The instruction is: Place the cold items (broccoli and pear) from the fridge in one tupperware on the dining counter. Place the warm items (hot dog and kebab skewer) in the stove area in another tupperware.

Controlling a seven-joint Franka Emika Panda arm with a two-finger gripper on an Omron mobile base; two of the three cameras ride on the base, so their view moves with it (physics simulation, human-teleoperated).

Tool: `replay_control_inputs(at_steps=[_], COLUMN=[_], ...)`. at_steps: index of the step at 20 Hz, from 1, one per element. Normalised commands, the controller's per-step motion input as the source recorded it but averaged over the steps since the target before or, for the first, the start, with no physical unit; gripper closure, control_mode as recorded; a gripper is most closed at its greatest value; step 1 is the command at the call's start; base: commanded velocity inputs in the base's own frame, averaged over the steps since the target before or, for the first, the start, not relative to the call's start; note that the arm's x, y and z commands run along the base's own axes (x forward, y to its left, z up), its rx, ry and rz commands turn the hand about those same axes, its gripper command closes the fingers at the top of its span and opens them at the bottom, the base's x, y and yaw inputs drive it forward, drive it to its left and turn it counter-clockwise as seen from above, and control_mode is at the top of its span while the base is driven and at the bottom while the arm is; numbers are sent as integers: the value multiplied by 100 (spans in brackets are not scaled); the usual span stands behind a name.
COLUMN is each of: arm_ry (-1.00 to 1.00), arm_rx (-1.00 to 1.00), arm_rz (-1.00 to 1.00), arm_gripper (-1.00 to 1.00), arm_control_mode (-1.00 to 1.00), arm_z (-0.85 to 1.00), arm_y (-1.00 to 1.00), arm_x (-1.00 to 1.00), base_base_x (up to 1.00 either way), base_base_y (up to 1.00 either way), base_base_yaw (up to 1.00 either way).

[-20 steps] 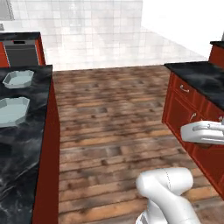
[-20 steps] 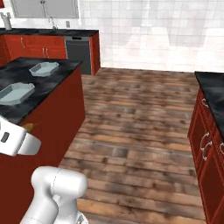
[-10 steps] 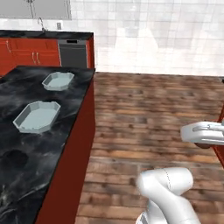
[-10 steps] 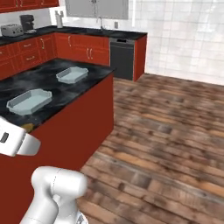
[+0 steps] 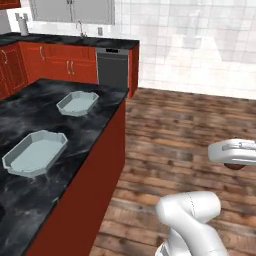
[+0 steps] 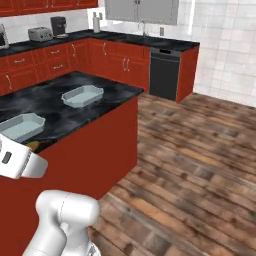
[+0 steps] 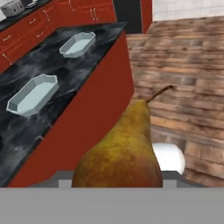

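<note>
A yellow-brown pear [image 7: 124, 148] with a stem stands close in the hand view, and my gripper [image 5: 239, 161] is shut on it; the fingertips are hidden behind the fruit. In the left base view a bit of the pear [image 5: 234, 166] shows under the white hand at the right edge. Two pale empty tupperware trays lie on the black marble dining counter [image 5: 60, 130] to the left: a near tupperware [image 5: 35, 152] and a far tupperware [image 5: 77, 102]. The hand view shows the near tupperware [image 7: 33, 92] and the far tupperware [image 7: 78, 43], well ahead and left of the pear.
The counter's red side wall [image 5: 97, 185] stands just left of the arm. Wooden floor [image 5: 185, 125] stretches ahead and right. A dark dishwasher [image 5: 112, 67] and red cabinets line the back wall, with a toaster [image 6: 40, 34] and a coffee machine [image 6: 59, 26] on the far worktop.
The whole picture has swung as the base turned, so the dining counter with both tupperwares now sits closer and more central. The pear stays in the gripper.
</note>
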Motion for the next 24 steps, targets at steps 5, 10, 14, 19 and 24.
replay_control_inputs(at_steps=[5,10,14,19,24], arm_ry=[0,0,0,0,0], arm_rx=[0,0,0,0,0], arm_rz=[0,0,0,0,0], arm_gripper=[100,100,100,100,100], arm_control_mode=[100,100,100,100,100], arm_z=[0,0,0,0,0], arm_y=[0,0,0,0,0], arm_x=[0,0,0,0,0], base_base_x=[54,56,56,54,42], base_base_y=[-59,-73,-76,-75,-69], base_base_yaw=[51,48,49,51,52])
